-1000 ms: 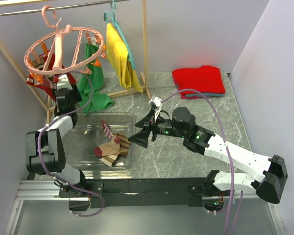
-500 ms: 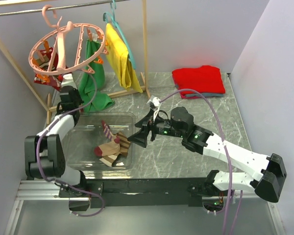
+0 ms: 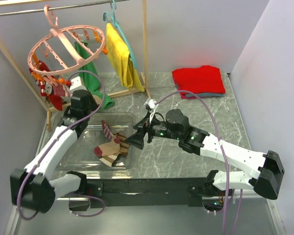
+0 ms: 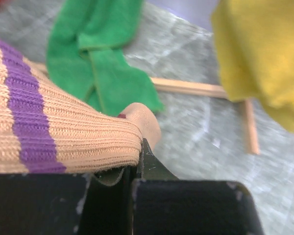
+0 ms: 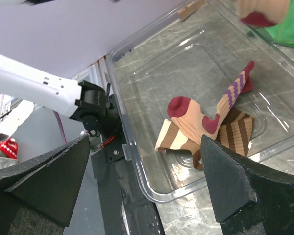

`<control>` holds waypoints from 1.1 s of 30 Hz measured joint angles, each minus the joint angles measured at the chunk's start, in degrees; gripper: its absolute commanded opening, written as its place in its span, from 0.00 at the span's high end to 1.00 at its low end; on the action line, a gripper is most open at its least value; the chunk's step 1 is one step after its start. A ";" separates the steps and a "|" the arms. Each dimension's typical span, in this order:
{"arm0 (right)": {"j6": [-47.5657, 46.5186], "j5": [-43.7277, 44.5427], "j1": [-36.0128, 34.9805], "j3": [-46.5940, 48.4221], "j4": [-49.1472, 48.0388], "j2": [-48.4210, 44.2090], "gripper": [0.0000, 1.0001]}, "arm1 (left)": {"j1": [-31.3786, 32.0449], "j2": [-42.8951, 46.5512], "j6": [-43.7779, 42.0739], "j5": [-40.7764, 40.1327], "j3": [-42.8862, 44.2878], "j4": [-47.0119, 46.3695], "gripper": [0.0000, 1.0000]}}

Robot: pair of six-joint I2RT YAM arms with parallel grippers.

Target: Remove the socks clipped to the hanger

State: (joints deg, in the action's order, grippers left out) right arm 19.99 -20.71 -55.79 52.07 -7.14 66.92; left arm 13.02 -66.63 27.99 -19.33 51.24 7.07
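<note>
The round pink hanger (image 3: 66,45) hangs from the rail at the top left, tilted. A red sock with a white pattern (image 3: 52,97) dangles below its left rim. My left gripper (image 3: 67,93) reaches up beside that sock, under the ring. In the left wrist view it (image 4: 132,169) is shut on the edge of a beige sock with a purple stripe (image 4: 63,132). Whether a clip still holds this sock is hidden. My right gripper (image 3: 137,138) hangs open over the tub's right edge, fingers (image 5: 44,181) wide apart, nothing between them. Several socks (image 5: 201,127) lie in the tub.
A clear plastic tub (image 3: 78,156) stands under the hanger. A green cloth (image 3: 90,81) and a yellow garment (image 3: 120,56) on a teal hanger hang from the wooden rack (image 3: 145,49). Folded red cloth (image 3: 198,80) lies at the back right.
My left gripper has gone from open to shut on the beige sock, and the arm has swung right and stretched out. The hanger has swung and tilted. The right arm has crept slightly left.
</note>
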 measured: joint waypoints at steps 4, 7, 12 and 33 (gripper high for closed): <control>0.09 1.11 -0.28 0.00 0.33 0.02 0.00 | 3.96 6.05 4.50 0.39 -1.31 3.87 0.99; -0.13 1.88 -0.33 0.48 0.87 1.05 0.00 | 6.23 8.85 6.84 1.79 -1.75 6.19 0.99; -1.60 3.17 -0.35 4.85 2.23 6.64 0.00 | 7.10 11.65 9.07 4.81 -2.69 9.44 0.99; -4.44 2.21 -0.33 19.41 -8.41 31.19 0.00 | 7.21 25.14 10.27 13.73 0.11 19.28 0.99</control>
State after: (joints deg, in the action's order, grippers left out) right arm 15.55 -18.50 -56.12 71.48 -15.55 98.10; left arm 20.23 -41.50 38.26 -5.61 51.35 26.35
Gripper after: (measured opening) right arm 0.996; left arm 0.036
